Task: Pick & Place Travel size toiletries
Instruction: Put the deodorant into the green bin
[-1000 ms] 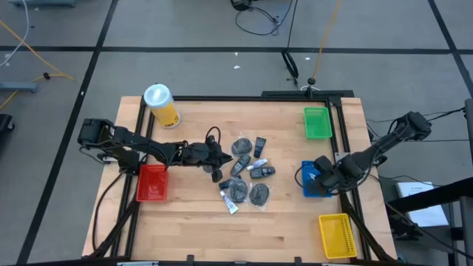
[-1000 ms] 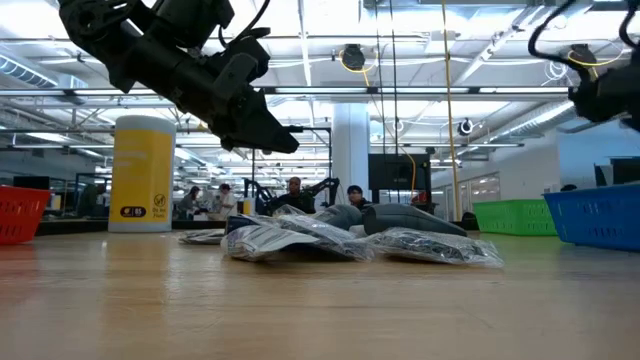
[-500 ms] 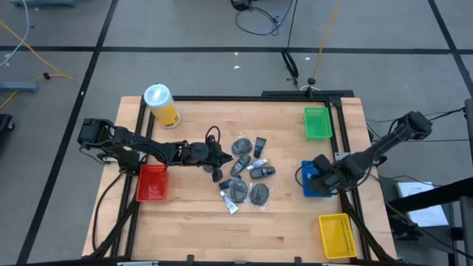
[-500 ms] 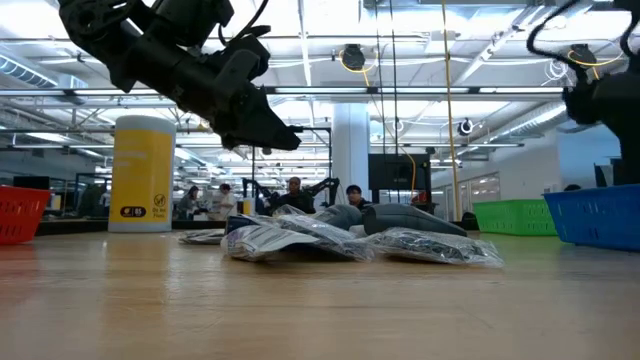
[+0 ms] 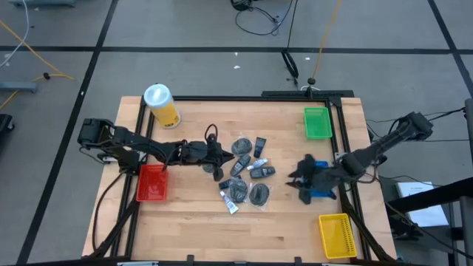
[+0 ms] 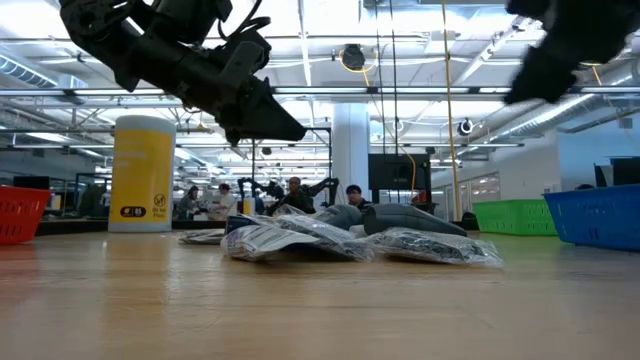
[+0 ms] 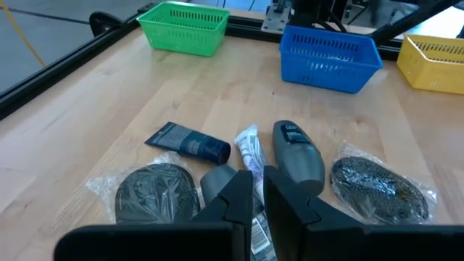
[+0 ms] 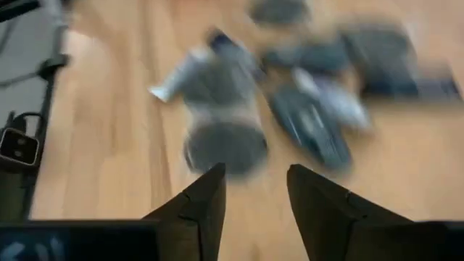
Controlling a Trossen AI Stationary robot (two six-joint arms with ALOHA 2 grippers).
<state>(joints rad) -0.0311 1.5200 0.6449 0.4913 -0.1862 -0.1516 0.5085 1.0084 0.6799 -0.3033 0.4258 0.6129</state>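
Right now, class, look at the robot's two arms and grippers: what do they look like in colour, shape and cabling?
Both arms are black, slim and jointed, with loose black cables alongside. The left gripper ends in two flat, squared dark fingers; the right gripper in two dark, tapering, wedge-like fingers. No markings show.

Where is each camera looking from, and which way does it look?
High view: above, straight down on the table, both arms, the pile of toiletries.
Low view: at tabletop height, across the pile; arms overhead.
Left wrist view: past the left gripper toward the blue bin.
Right wrist view: past the right gripper at the blurred pile.
All four share the pile.
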